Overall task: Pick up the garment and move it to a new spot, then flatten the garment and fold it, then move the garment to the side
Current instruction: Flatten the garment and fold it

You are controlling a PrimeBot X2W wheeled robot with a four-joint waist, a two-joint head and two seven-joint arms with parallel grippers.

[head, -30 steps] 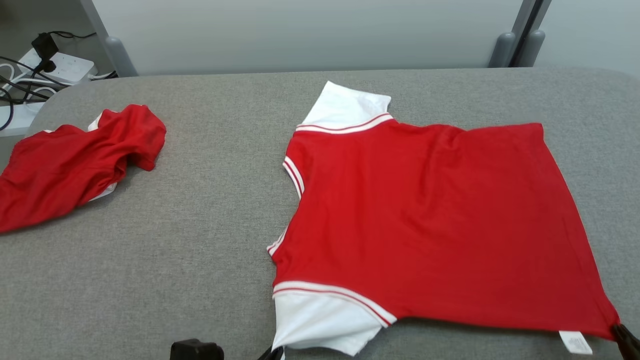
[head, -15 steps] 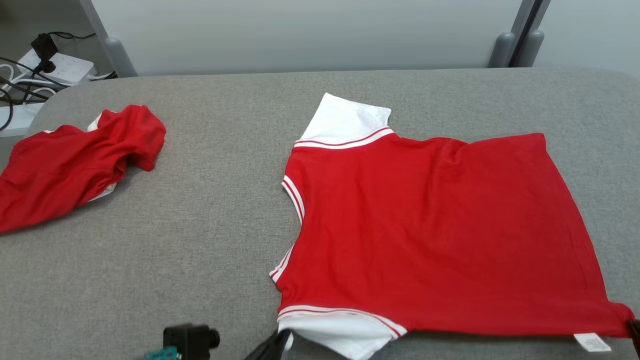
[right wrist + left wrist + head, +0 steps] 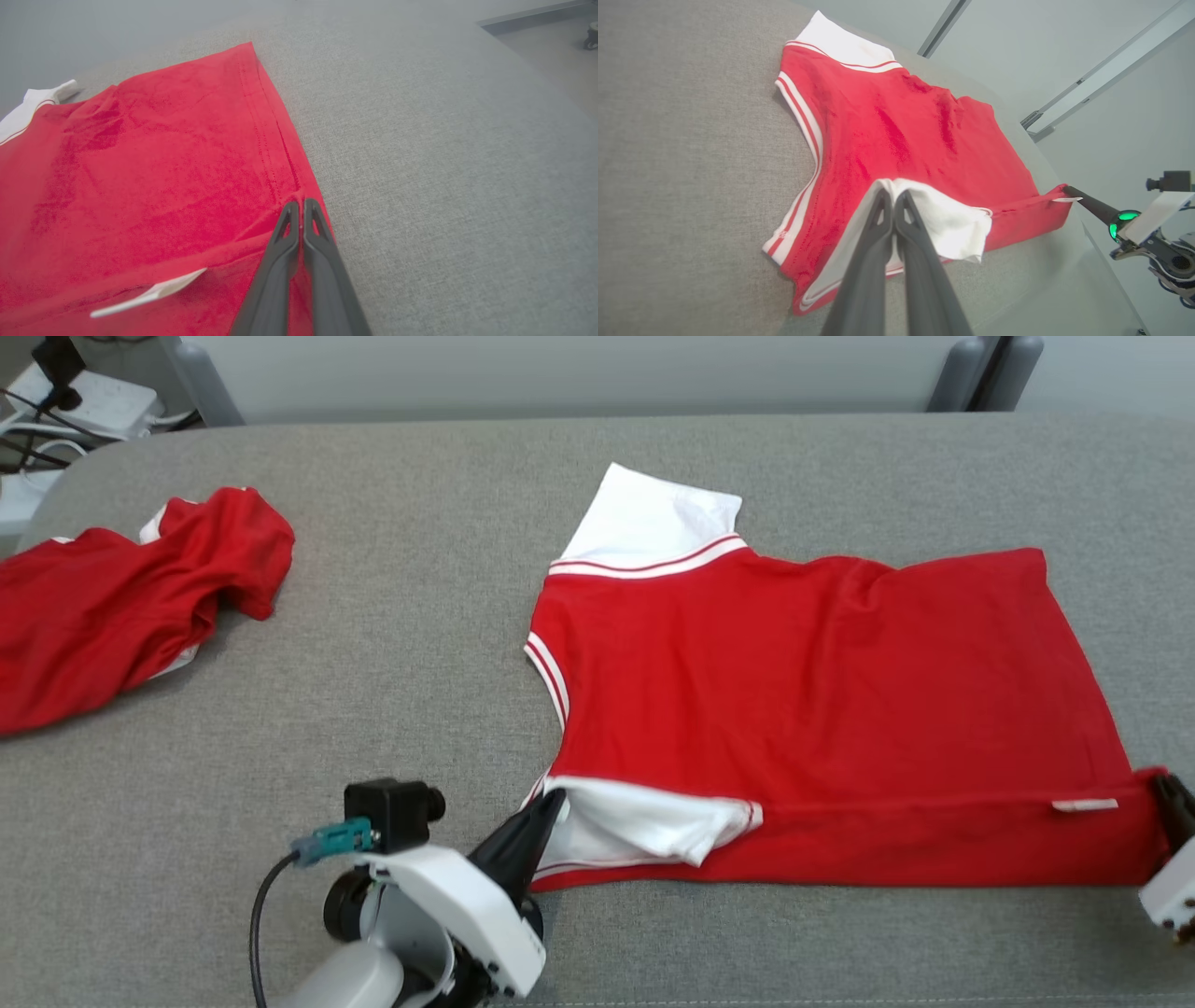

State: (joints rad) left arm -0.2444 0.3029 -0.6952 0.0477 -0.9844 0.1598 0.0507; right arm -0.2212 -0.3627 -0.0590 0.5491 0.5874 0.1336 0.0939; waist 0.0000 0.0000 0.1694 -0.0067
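Head view: high and set back, facing forward and down over the grey desk (image 3: 373,616). It takes in the whole red garment (image 3: 822,691), with the left gripper (image 3: 549,805) low in the middle and the right gripper (image 3: 1172,798) at the right edge. Left wrist view: low and close, sighting along its own fingers over the near sleeve (image 3: 943,219) and across the garment toward the right gripper. Right wrist view: low and close at the hem corner, facing the far sleeve (image 3: 32,109); all three views share the garment and its white label (image 3: 1083,805).

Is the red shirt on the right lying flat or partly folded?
Partly folded: the shirt has its near edge, white sleeve included, turned over onto itself.
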